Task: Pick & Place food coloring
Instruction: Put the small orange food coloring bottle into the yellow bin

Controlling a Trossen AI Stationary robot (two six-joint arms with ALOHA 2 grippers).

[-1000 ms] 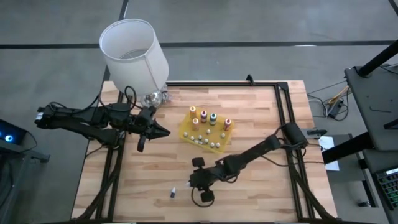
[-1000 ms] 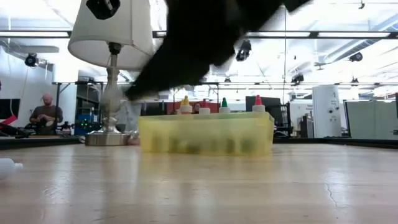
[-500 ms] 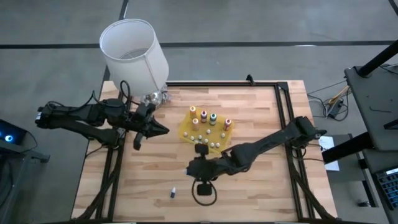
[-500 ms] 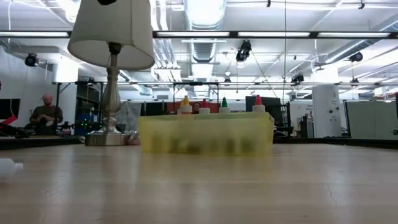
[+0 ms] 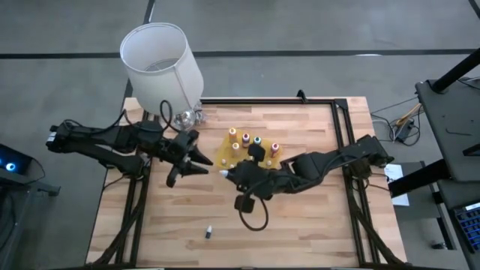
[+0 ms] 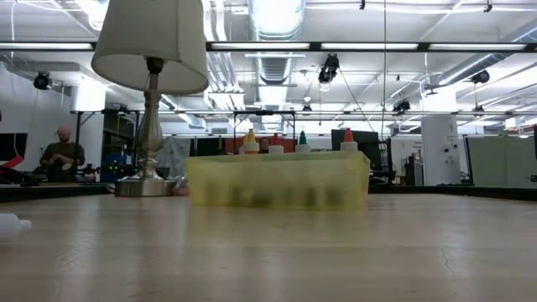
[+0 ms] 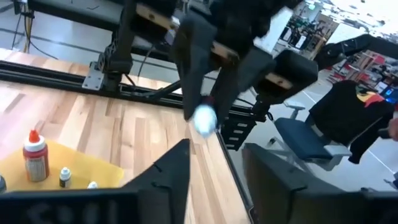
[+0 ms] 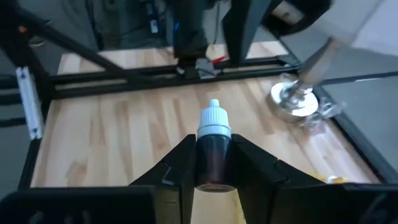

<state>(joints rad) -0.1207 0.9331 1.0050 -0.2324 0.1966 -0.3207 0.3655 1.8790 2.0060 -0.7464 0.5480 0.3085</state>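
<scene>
A small dark-red food coloring bottle [image 8: 213,158] with a white cap [image 8: 214,122] sits in my right gripper [image 5: 231,172], which is shut on it above the table, just near of the yellow tray [image 5: 225,159]. The cap [image 5: 223,172] points toward my left gripper [image 5: 202,160], which hovers open a short way to the left and holds nothing. In the tray stand several bottles [image 5: 245,139] with coloured tips, and tiny vials [image 5: 250,168] lie beside them. One small vial [image 5: 208,232] lies on the wood near the front edge. My right gripper pinches the bottle's dark body [image 8: 213,168] between its two fingers, one on each side. The bottle lies along the fingers, and its white cap [image 8: 214,122] sticks out past their free ends. It is lifted clear of the table and points toward the table's left, slanting a little downward.
A lamp with a white shade [image 5: 161,60] and a silver base [image 8: 295,102] stands at the far left corner. A black frame [image 5: 341,150] runs along the table's far and right edges. The low view shows the tray [image 6: 277,180] and the loose vial [image 6: 13,224].
My right gripper has risen from low over the table's near part and gone toward the tray, tipping from steeply downward to a gentler downward slant, with the bottle in it. My left gripper has opened and shifted slightly toward the right.
</scene>
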